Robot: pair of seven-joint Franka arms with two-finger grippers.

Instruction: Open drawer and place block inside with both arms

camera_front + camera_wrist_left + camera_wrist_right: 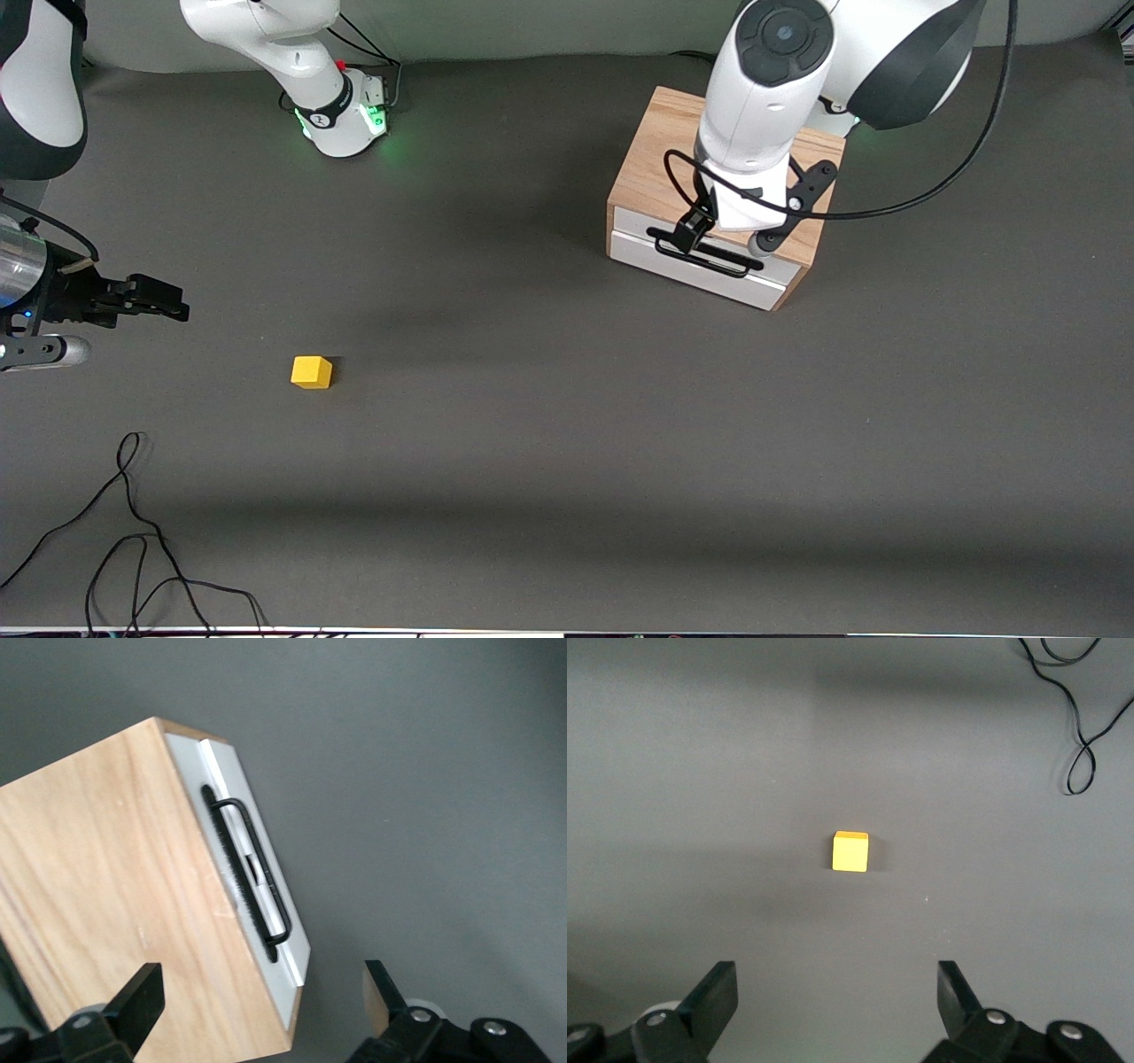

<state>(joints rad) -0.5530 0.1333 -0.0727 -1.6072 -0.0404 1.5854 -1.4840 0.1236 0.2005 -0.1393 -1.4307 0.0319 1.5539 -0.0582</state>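
Left tool [709,237] over drawer [700,264] (handle [257,870] lengthwise).

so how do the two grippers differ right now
The left gripper is over the box's front edge by the drawer handle; the right gripper hangs over bare table toward the right arm's end, near the block. The left points down; the right does too. Both are open and empty.

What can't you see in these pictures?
- Inside of the white-fronted wooden drawer: it is shut in the light oak box, in every view.
- Part of the thin black wire handle: front view, the left gripper covers it.
- Right arm: front view, cut by the edge beside its right gripper.
- Small yellow cube: underside hidden.
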